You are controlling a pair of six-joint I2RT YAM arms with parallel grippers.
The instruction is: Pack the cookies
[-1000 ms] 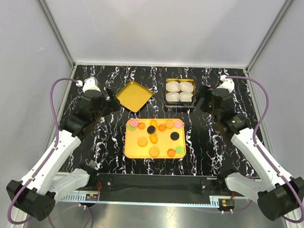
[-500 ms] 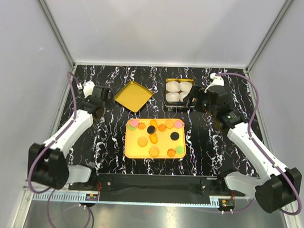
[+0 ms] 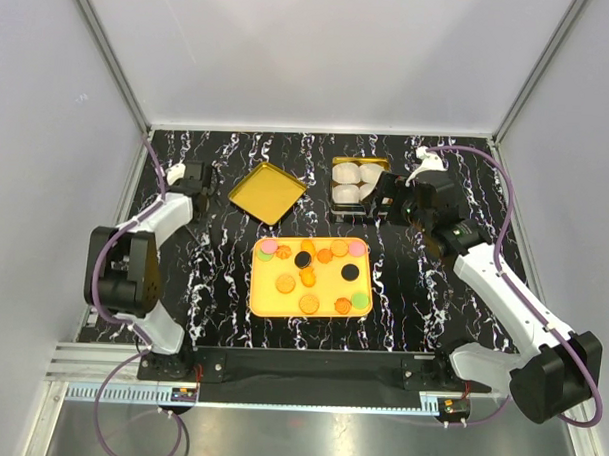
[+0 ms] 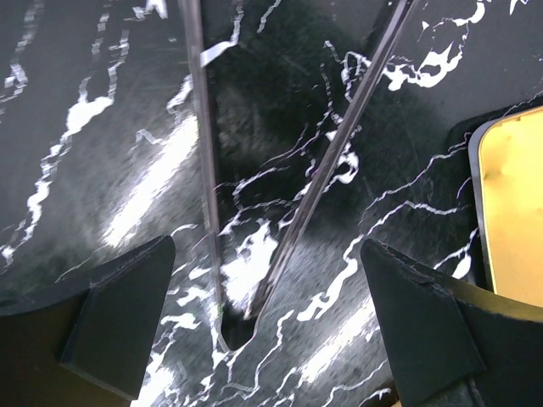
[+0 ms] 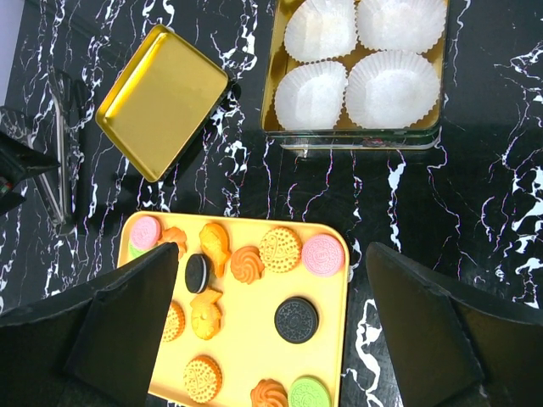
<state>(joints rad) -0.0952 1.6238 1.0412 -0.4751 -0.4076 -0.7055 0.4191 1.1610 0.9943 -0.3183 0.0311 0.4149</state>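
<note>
The cookies (image 3: 303, 259) lie loose on a yellow tray (image 3: 257, 286) at mid-table: mostly orange, a few black, pink and green. The right wrist view shows them (image 5: 296, 320) below my right gripper (image 5: 271, 254), which is open and empty, hovering between the tray and a gold tin (image 3: 362, 160). In the top view the right gripper (image 3: 390, 203) is beside the tin's right edge. My left gripper (image 3: 191, 174) is at the far left rear, open and empty. It hovers (image 4: 265, 280) over metal tongs (image 4: 254, 212) lying on the black marble table.
The tin holds several white paper cups (image 5: 394, 85). Its gold lid (image 3: 268, 192) lies upturned left of it, at the right edge of the left wrist view (image 4: 517, 212). The tongs (image 5: 55, 144) lie left of the lid. White walls enclose the table.
The left arm has folded in, its gripper still at the left rear, and now looks down on the tongs. The right gripper has shifted slightly back toward the tin.
</note>
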